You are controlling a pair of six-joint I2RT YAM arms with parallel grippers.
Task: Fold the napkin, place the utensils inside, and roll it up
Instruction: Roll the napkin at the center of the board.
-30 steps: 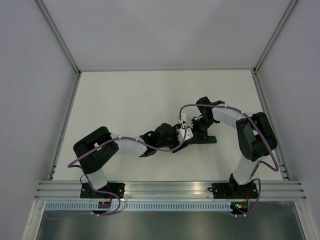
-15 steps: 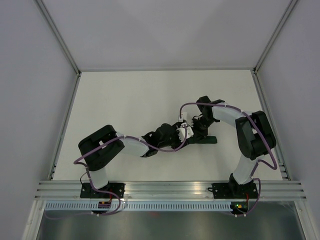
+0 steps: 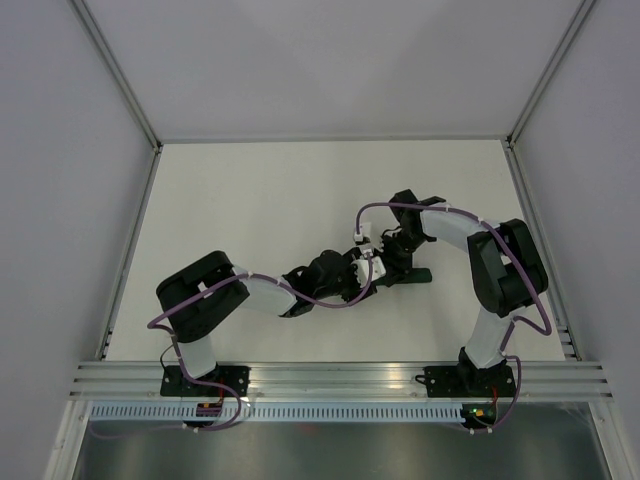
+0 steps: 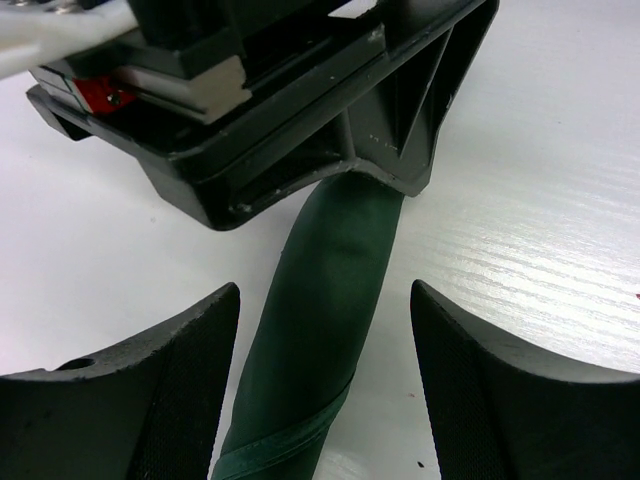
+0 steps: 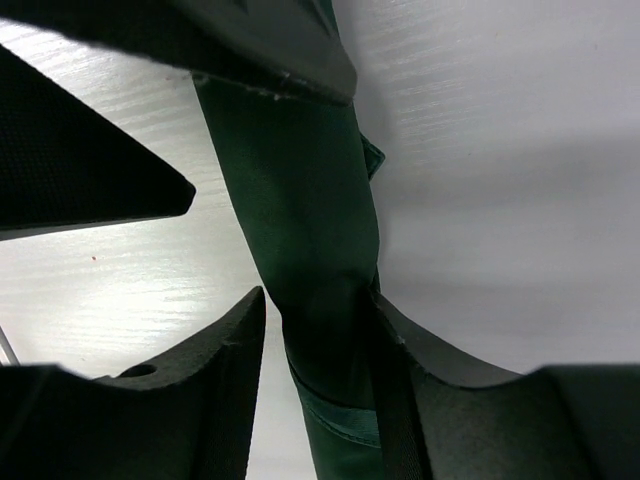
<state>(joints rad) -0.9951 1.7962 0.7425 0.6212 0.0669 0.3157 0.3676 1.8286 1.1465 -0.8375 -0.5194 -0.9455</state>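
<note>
Napkin (image 4: 340, 240) is rolled into a tight tube; right gripper (image 5: 318, 325) is opening around it, left gripper (image 4: 325, 300) sits wide open around it.

Readable text: none in any view.
White tags (image 3: 362, 238), middle of the top view: too small to read.
Red patch (image 4: 104, 95), upper left of the left wrist view: blurred, illegible.

From above, my two wrists covered most of the rolled dark green fabric napkin (image 3: 420, 279), and only its right end showed. In my left wrist view its far end ran under my right jaws, and the bottom edge cut off its near end. What lay inside, I could not tell.
</note>
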